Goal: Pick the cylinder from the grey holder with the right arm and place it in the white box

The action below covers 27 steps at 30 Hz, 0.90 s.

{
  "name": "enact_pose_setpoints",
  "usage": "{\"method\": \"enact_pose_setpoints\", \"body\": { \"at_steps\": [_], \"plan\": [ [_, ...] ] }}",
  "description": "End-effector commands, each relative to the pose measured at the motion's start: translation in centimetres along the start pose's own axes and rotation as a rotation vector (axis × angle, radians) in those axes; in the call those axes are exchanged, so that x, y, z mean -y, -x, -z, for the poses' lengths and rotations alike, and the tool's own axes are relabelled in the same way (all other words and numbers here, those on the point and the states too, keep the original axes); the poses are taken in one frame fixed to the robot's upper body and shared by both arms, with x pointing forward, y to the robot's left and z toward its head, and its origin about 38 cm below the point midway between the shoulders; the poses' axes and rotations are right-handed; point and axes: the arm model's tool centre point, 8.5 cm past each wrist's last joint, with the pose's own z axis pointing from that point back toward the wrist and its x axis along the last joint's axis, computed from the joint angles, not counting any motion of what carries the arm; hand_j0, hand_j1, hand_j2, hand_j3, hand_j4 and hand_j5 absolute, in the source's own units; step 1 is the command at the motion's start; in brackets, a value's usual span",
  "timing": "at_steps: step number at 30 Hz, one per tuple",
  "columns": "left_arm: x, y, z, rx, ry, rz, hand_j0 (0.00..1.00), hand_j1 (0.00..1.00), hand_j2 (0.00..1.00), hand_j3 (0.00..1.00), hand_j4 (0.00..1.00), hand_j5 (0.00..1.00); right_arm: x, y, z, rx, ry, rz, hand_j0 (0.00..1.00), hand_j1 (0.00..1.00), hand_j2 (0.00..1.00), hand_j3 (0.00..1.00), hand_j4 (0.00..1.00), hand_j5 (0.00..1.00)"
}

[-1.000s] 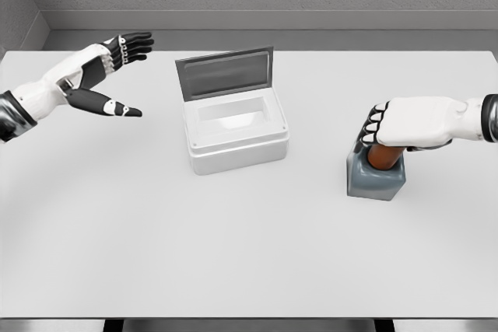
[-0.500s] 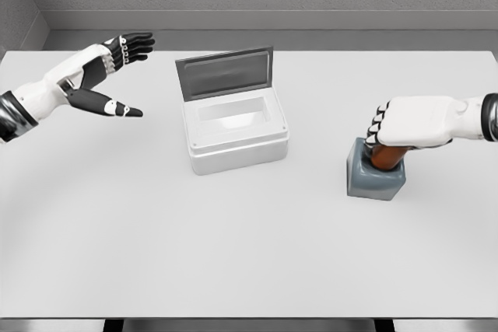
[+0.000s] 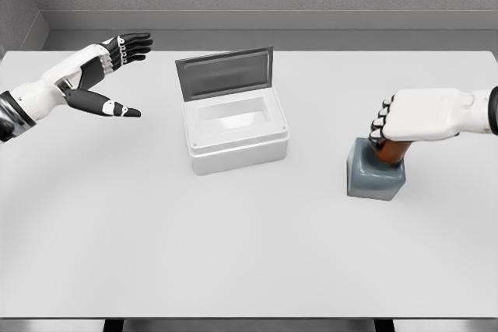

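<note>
Cylinder [image 3: 391,152] upright, lower end in grey holder [image 3: 375,176] at table's [image 3: 249,254] right. Right hand [image 3: 416,117] fingers wrapped round its top. Box [image 3: 233,124] mid-table, lid up. Left hand [image 3: 97,75] hovers far left, fingers spread, empty.

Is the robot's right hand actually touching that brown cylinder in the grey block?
Touching. The head view shows the right hand with its fingers curled around the top of the cylinder, whose lower end sits in the grey holder.
</note>
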Motion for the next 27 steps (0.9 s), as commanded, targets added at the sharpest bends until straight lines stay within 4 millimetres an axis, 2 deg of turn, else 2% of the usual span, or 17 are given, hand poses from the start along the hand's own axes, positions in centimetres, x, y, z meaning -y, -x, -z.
{"method": "enact_pose_setpoints", "body": {
  "at_steps": [1, 11, 16, 24, 27],
  "plan": [
    [-0.1, 0.0, 0.0, 0.003, -0.002, -0.005, 1.00, 1.00, 1.00, 1.00, 1.00, 1.00, 0.1, 0.1, -0.2, -0.004, 0.002, 0.000, 0.53, 0.53, 0.53, 0.53, 0.53, 0.53],
    [-0.1, -0.1, 0.0, 0.004, -0.004, -0.003, 1.00, 1.00, 1.00, 1.00, 1.00, 1.00, 1.5, 0.7, -0.8, -0.022, 0.026, -0.024, 0.50, 0.50, 0.50, 0.50, 0.50, 0.50],
    [-0.1, -0.1, 0.0, 0.002, -0.003, -0.004, 1.00, 1.00, 1.00, 1.00, 1.00, 1.00, 2.3, 0.8, -0.5, -0.022, 0.042, -0.040, 0.50, 0.50, 0.50, 0.50, 0.50, 0.50],
    [-0.2, -0.1, 0.0, 0.003, -0.005, -0.003, 1.00, 1.00, 1.00, 1.00, 1.00, 1.00, 2.6, 0.9, -0.6, -0.026, 0.046, -0.046, 0.47, 0.47, 0.47, 0.47, 0.47, 0.47],
    [-0.1, -0.1, 0.0, 0.005, -0.004, -0.004, 1.00, 1.00, 1.00, 1.00, 1.00, 1.00, 3.2, 0.8, 0.0, -0.017, 0.063, -0.054, 0.47, 0.47, 0.47, 0.47, 0.47, 0.47]
  ]
}}
